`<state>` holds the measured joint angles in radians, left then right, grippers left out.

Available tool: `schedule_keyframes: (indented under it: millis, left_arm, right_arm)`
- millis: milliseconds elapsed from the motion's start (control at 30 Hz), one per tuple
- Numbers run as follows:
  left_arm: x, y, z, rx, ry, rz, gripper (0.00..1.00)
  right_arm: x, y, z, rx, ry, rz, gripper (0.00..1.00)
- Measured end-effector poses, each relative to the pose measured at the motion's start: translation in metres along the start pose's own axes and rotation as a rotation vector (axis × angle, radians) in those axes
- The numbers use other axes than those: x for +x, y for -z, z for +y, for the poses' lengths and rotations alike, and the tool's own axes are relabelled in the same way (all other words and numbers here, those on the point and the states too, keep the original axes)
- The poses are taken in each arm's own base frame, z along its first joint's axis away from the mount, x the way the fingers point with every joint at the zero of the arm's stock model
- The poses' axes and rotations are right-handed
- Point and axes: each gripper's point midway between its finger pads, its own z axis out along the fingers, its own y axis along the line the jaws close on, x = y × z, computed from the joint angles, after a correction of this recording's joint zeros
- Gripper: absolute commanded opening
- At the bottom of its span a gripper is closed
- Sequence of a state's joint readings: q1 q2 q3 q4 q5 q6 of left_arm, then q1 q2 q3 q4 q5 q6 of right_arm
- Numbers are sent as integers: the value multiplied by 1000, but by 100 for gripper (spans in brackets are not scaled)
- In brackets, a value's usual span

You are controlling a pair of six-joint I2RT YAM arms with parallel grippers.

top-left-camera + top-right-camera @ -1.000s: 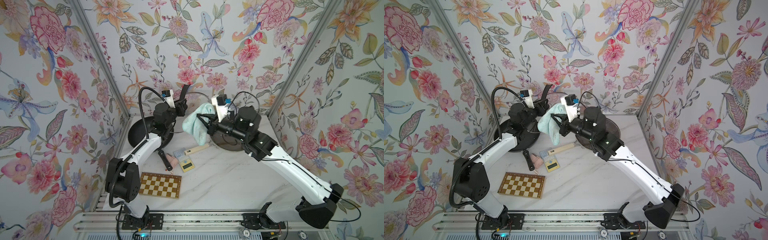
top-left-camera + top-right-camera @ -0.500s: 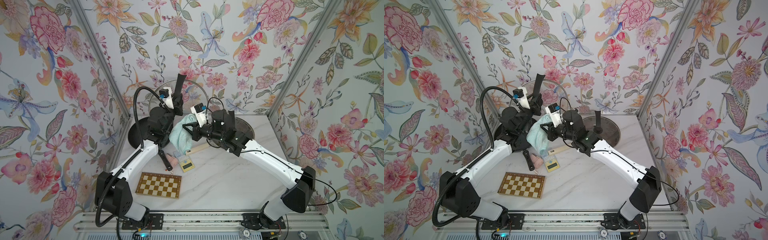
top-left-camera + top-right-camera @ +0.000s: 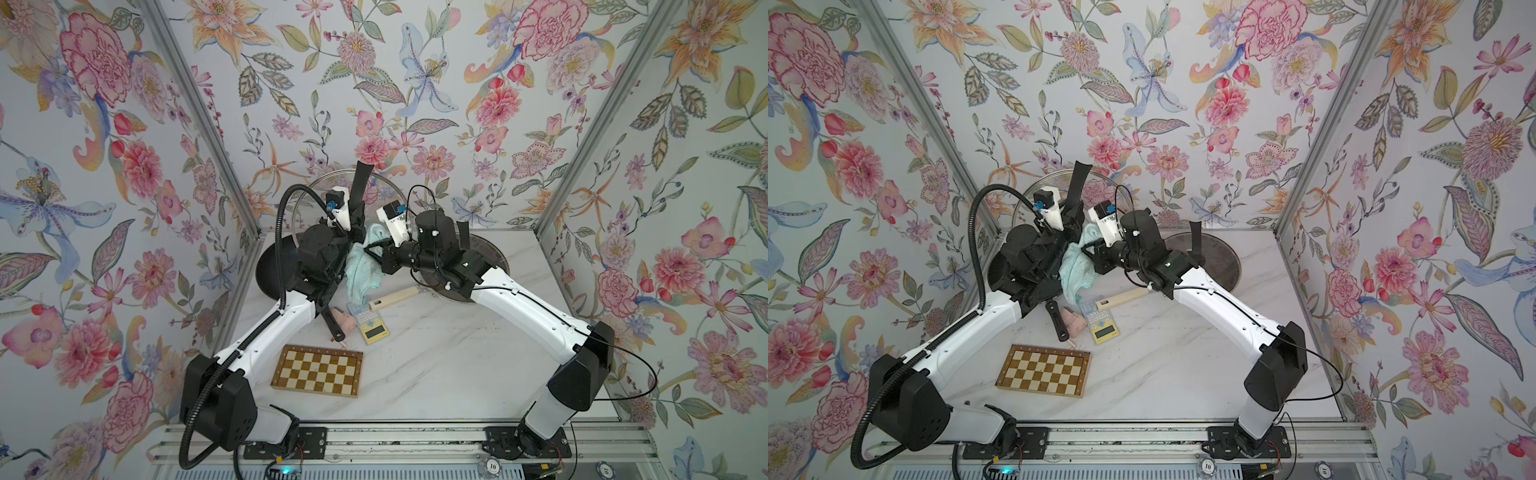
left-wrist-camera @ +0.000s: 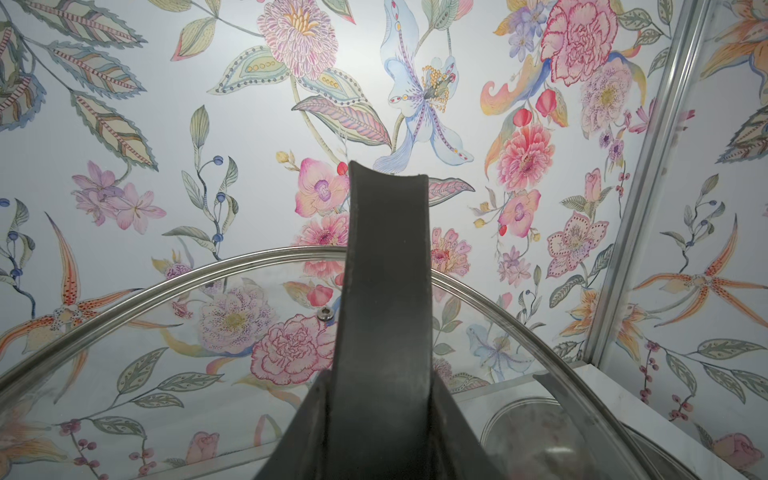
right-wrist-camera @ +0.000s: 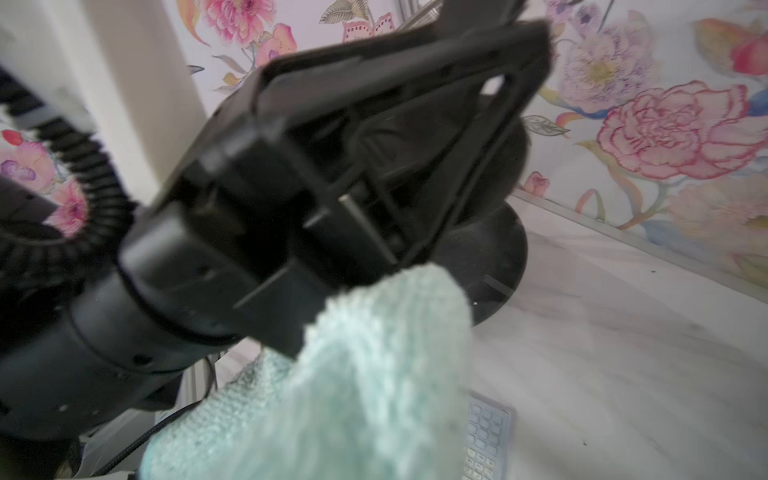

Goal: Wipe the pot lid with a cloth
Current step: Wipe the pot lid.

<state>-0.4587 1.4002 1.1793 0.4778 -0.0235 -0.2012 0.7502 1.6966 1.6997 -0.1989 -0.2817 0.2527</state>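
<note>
Right gripper (image 3: 371, 249): cloth (image 3: 360, 272) lengthwise downward

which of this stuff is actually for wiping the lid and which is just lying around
For the job:
- pot lid, held upright by its handle in the left gripper
- cloth, pinched in the right gripper

Just lying about on the table:
- chessboard
- calculator
- small pink item
- black pan
- wooden-handled pan

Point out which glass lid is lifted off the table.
The lid gripped by its black handle in the left gripper, standing upright; the other lid lies flat.
</note>
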Motion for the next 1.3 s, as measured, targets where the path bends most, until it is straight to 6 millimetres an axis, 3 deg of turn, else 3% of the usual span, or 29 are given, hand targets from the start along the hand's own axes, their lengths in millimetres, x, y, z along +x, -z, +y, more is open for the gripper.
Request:
schedule_keyframes:
  millis: [167, 267, 467, 600, 767, 900, 1133, 1200, 1300]
  left_arm:
    - [3, 18, -21, 79, -3, 46, 0]
    - [-3, 26, -38, 133, 3, 47, 0]
    - [2, 32, -52, 171, 4, 75, 0]
    - [7, 33, -56, 190, 3, 96, 0]
    - [7, 33, -56, 185, 9, 97, 0]
    - [14, 34, -59, 187, -4, 122, 0]
    - [27, 16, -61, 175, -38, 156, 0]
    - [28, 11, -59, 169, -38, 156, 0]
    - [32, 1, -55, 155, -39, 155, 0]
  right_arm:
    - [-51, 27, -89, 234, -2, -125, 0]
    - [-72, 28, -114, 288, 7, -170, 0]
    - [-85, 2, -109, 250, 38, -186, 1]
    - [-82, -18, -90, 190, 73, -173, 2]
    - [-79, -25, -80, 171, 101, -162, 1]
    - [-65, -14, -91, 204, 89, -139, 1]
    - [-19, 49, -124, 350, 22, -85, 0]
    - [-7, 60, -121, 364, -1, -81, 0]
    - [10, 64, -98, 342, -17, -74, 0]
